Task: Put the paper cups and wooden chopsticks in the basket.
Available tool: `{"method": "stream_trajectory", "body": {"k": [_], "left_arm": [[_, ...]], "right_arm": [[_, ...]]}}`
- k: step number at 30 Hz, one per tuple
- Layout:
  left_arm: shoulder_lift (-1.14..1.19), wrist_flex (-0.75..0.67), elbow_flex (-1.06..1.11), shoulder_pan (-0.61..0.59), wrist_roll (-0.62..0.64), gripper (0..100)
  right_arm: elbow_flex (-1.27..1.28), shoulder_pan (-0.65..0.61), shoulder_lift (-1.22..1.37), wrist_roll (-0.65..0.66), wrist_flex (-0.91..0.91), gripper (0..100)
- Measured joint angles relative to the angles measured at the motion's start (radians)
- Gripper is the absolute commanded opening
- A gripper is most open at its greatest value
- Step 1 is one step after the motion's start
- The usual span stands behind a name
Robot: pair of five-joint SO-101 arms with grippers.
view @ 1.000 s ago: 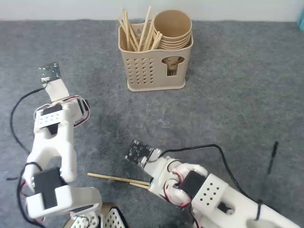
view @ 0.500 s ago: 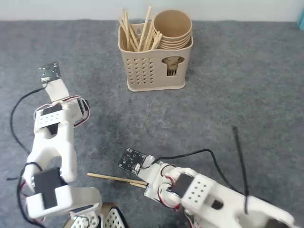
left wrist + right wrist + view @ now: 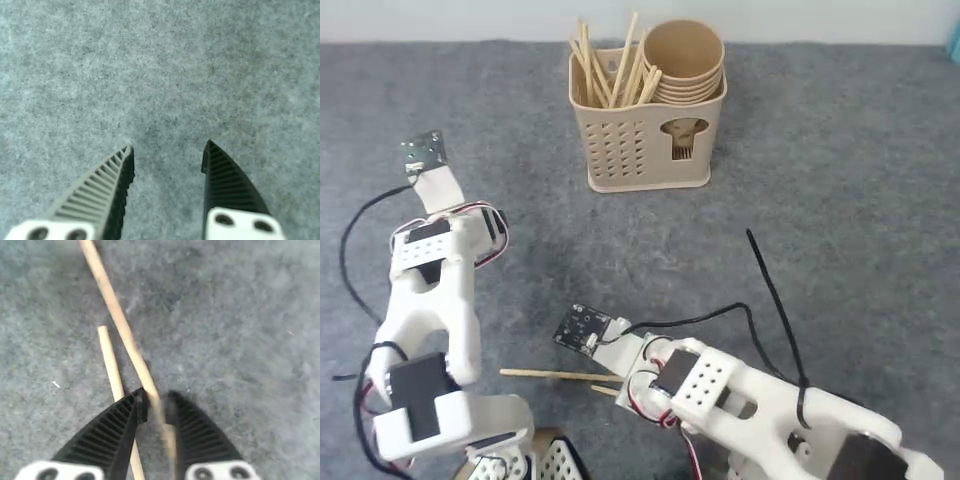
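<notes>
The right fingers (image 3: 122, 426) are closed almost fully, and a wooden chopstick (image 3: 120, 320) is clamped between their tips. The stick is gripped close to one end, and most of its length is seen running away from the fingers over the grey surface (image 3: 820, 180). A second chopstick (image 3: 111, 365) is laid just beside the first at a slight angle, and its near part is hidden under one finger; whether it is touched cannot be told.

The left fingers (image 3: 112, 192) are spread wide apart, and nothing is held between them; bare grey surface is seen below the gap.

In the high view, the gripped chopstick (image 3: 555, 375) is found at the near edge of the scene, stretched leftward from the right arm (image 3: 720, 390), with the second chopstick (image 3: 605, 390) just nearer. The left arm (image 3: 430, 300) is placed at the near left, well apart from both sticks.

The basket (image 3: 640, 150) is stood upright at the far centre. A stack of paper cups (image 3: 682, 55) is set in its right compartment, and a bundle of chopsticks (image 3: 610, 70) is leaned in the left one. A black cable (image 3: 770, 290) is looped up from the right arm.
</notes>
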Motion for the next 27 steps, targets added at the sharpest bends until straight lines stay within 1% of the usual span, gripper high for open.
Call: {"method": "stream_trajectory", "body": {"k": [6,9,12,17,23,27], "left_arm": [[0.0,0.0,0.0,0.0,0.0,21],[0.0,0.0,0.0,0.0,0.0,21],[0.0,0.0,0.0,0.0,0.0,21],[0.0,0.0,0.0,0.0,0.0,21],[0.0,0.0,0.0,0.0,0.0,21],[0.0,0.0,0.0,0.0,0.0,21]], "right_arm": [[-0.003,0.0,0.006,0.0,0.006,0.6],[-0.021,0.0,0.006,0.0,0.066,0.6],[-0.025,0.044,-0.051,0.006,0.155,0.6],[-0.023,0.212,-0.295,0.126,0.322,0.6],[-0.021,0.483,-0.667,0.276,0.494,0.6],[-0.021,0.652,-0.758,0.362,0.578,0.6]]}}
